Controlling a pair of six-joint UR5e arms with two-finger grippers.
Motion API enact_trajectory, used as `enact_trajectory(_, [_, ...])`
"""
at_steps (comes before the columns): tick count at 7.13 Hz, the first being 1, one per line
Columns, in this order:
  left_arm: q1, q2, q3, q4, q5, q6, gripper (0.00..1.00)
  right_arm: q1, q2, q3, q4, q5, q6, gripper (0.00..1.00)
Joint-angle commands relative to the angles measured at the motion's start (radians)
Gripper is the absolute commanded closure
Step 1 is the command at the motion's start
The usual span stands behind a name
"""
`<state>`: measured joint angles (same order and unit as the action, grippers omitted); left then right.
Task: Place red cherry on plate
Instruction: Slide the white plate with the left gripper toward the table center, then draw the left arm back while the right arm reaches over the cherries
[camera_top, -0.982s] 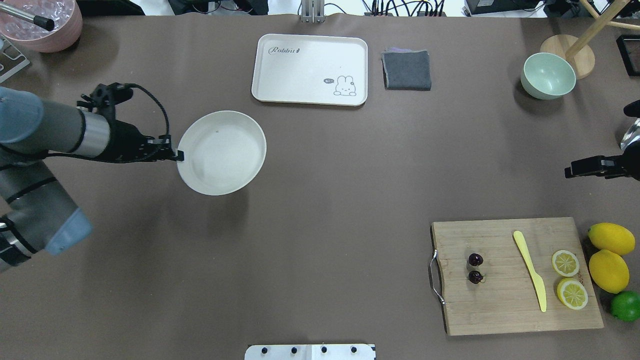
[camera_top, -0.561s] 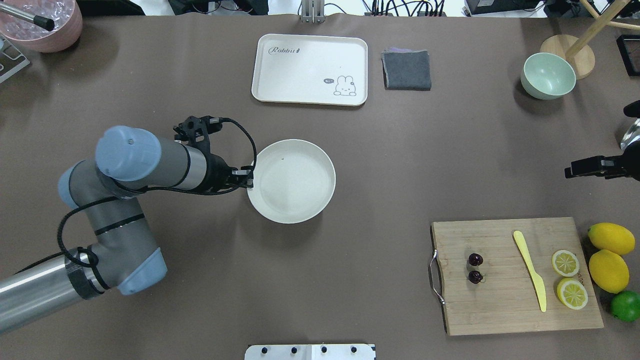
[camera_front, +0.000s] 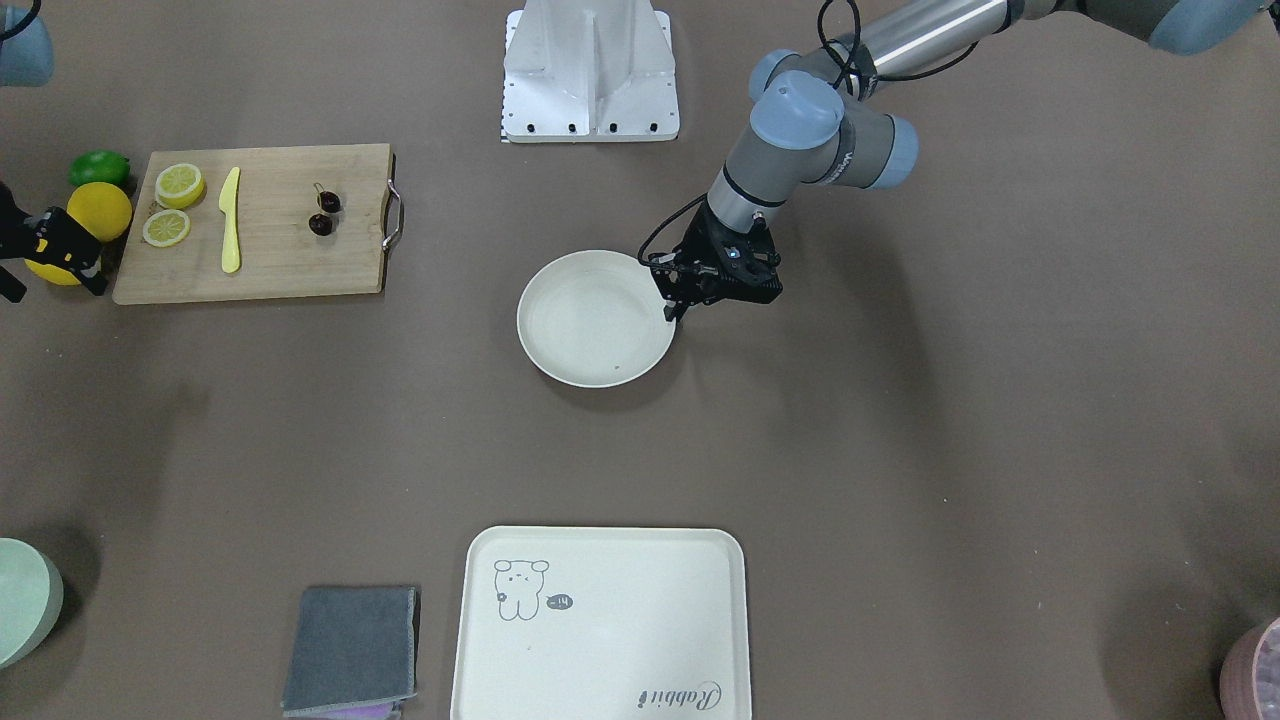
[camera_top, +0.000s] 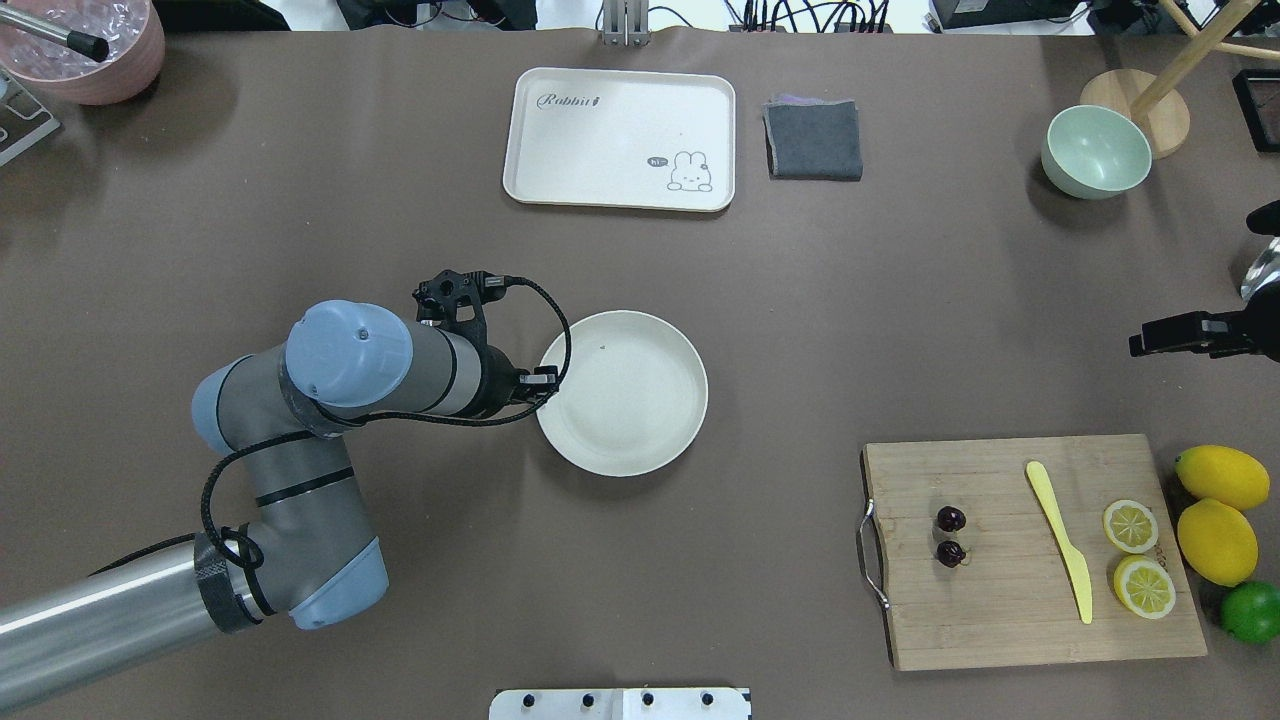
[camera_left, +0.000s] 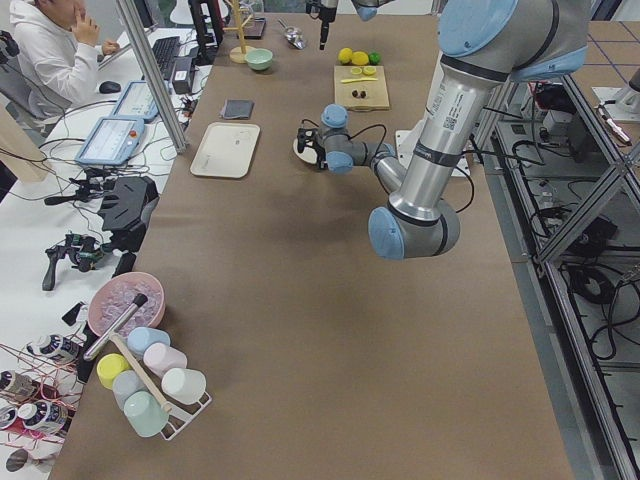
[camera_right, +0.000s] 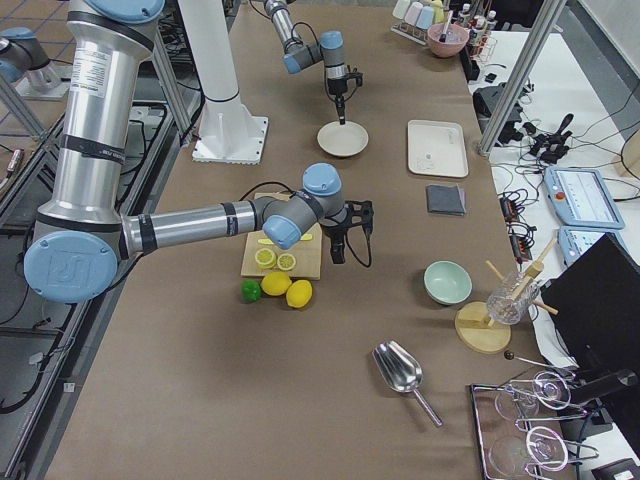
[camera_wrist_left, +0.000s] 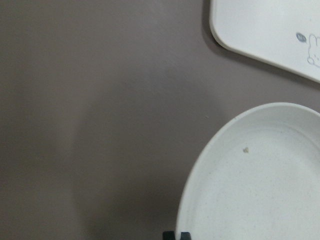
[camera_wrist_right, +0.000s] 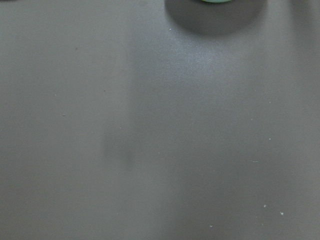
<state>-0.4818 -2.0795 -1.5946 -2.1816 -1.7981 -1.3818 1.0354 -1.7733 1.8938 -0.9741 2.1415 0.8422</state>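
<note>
Brown bench all round: my left gripper (camera_top: 545, 378) was pinched narrow on the rim of the plate (camera_top: 640, 400), mid-bench. Two red cherries (camera_top: 950, 535) lay close together on the cutting board (camera_top: 1000, 610). I judged I should set the plate flat before letting go; my right gripper (camera_top: 1142, 345) was open

The overhead camera looks down from behind the robot; the front-facing one faces it across the table (camera_top: 700, 280). Both show the plate (camera_top: 640, 430) and cutting board (camera_top: 1000, 600). Side cameras look along from either end; wrist cameras sit close above.
</note>
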Motion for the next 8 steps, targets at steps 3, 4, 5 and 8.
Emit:
enact_trajectory(3, [-0.023, 0.010, -0.060, 0.005, 0.011, 0.004, 0.02, 0.000, 0.012, 0.022, 0.000, 0.003, 0.036, 0.00])
enact_trajectory(4, [-0.079, 0.050, -0.112, 0.052, -0.024, 0.010, 0.02, -0.014, 0.050, 0.027, -0.003, 0.008, 0.122, 0.00])
enact_trajectory(5, [-0.163, 0.073, -0.187, 0.171, -0.111, 0.048, 0.02, -0.056, 0.075, 0.033, -0.003, -0.003, 0.191, 0.00])
enact_trajectory(8, [-0.375, 0.166, -0.442, 0.620, -0.213, 0.460, 0.02, -0.252, 0.045, 0.169, -0.024, -0.121, 0.416, 0.00])
